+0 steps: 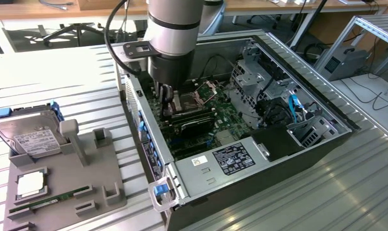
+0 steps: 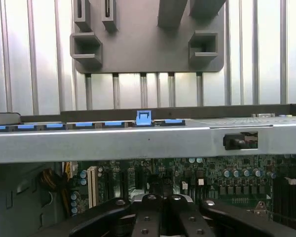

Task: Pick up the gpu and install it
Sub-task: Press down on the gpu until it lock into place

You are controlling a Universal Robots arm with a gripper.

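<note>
Hand (image 2: 160,207) shut, low inside case (image 1: 322,103), above gpu (image 1: 194,126).

Hard drive (image 1: 28,137) and RAM stick (image 1: 49,198) on grey holder (image 1: 84,192).

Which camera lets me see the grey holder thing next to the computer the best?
The exterior view. There the grey holder shows nearly whole, with the hard drive and the green RAM stick sitting in it. The wrist view catches just one end, with empty pockets, beyond the computer case's wall.
</note>
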